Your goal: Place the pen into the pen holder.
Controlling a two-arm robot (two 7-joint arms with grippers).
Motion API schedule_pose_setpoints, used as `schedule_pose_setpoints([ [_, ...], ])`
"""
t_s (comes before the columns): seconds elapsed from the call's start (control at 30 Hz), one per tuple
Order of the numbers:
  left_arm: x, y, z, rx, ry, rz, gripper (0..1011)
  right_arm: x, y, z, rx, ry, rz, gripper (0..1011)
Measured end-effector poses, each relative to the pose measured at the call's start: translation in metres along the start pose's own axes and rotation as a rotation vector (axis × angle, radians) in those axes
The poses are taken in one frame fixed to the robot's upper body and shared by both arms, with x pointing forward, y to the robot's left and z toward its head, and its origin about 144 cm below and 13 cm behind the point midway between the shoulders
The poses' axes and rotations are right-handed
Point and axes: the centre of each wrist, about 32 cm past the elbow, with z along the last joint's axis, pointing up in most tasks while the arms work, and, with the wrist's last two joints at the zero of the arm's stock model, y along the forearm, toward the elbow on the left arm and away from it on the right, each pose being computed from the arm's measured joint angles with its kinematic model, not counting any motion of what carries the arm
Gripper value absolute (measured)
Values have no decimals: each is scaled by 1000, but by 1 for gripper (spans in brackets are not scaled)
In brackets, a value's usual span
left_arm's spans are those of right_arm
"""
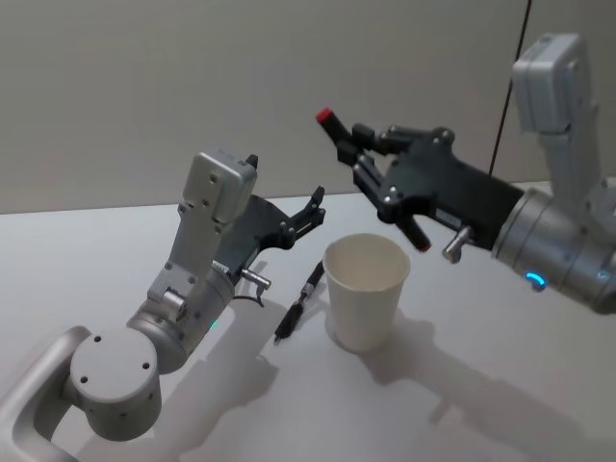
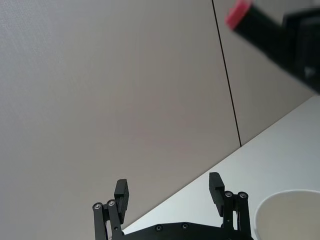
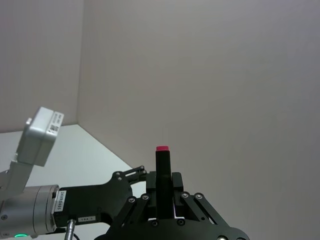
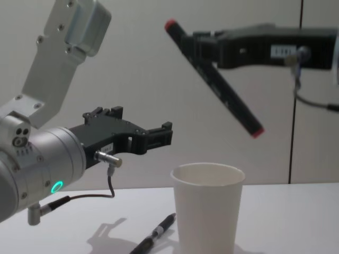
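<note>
Pen with red ends (image 4: 228, 95) is sitting clamped between the fingers of the right end effector (image 1: 358, 156), which is hovering above the pen holder (image 1: 364, 308) and gripping the barrel nearer its upper end. Its long axis is running on a steep diagonal: the upper red end is pointing up and toward the robot's left, and the lower red end is pointing down and to the right. That lower end is hanging above the cup's right-hand rim rather than over the middle of the mouth. Letting go from this pose is risking the tip striking the rolled rim or slipping down outside the wall. The barrel is looking longer than the cup is tall, so its weight leaning on the rim could be tipping the light paper cup over. The left end effector (image 2: 169, 189) is waiting beside the cup with its fingers spread apart and nothing between them, far enough to be staying out of the way. A second, thinner pen (image 1: 300, 303) is lying on the tabletop (image 1: 500, 385) just beside the cup's base.
</note>
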Motion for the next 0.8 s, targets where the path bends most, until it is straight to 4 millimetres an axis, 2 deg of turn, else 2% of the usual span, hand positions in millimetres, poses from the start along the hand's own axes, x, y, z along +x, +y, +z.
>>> schedule_pose_setpoints([
  [0.4,0,0,0,0,0,0,1001,15,22,-47,-39,181,37,175],
  [0.6,0,0,0,0,0,0,1001,20,35,-62,-18,222,51,175],
  [0.8,0,0,0,0,0,0,1001,22,44,-66,15,233,75,175],
])
